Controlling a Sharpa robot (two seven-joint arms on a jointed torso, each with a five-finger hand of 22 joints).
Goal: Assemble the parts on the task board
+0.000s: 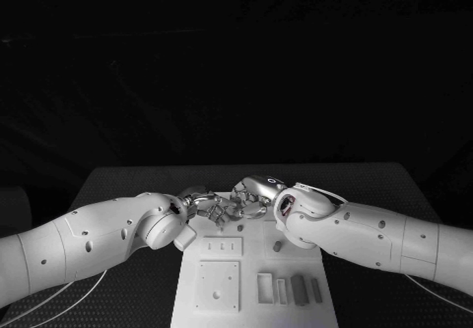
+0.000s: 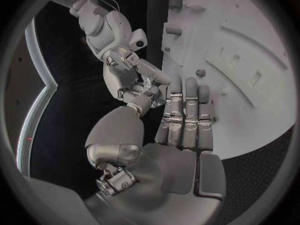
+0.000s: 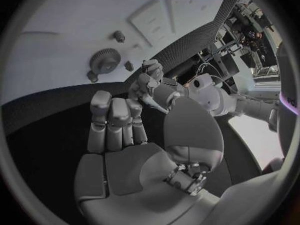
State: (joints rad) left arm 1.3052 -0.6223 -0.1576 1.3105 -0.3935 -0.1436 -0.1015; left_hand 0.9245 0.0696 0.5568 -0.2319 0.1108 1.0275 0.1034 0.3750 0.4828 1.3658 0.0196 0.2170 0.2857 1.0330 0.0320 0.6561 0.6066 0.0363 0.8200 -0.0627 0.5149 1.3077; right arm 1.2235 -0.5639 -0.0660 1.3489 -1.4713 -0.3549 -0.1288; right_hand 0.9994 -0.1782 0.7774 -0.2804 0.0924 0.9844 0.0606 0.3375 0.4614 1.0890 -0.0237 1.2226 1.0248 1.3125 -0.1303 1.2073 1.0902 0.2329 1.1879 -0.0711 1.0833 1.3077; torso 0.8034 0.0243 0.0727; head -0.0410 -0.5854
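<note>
Above the task board [image 1: 254, 301], both hands fingertip-to-fingertip.

Two smooth white moulded-shell arms: left arm [image 1: 89, 239], right arm [image 1: 379, 236]. Small dark round holes dotted along both shells. Dark seam lines between shell sections. Dark band at each wrist. Silver metallic many-fingered left hand [image 1: 202, 203] and right hand [image 1: 254, 191], segmented fingers, rounded domed thumb base, exposed small fittings at joints. Thin pale cables looping beneath each arm.
</note>
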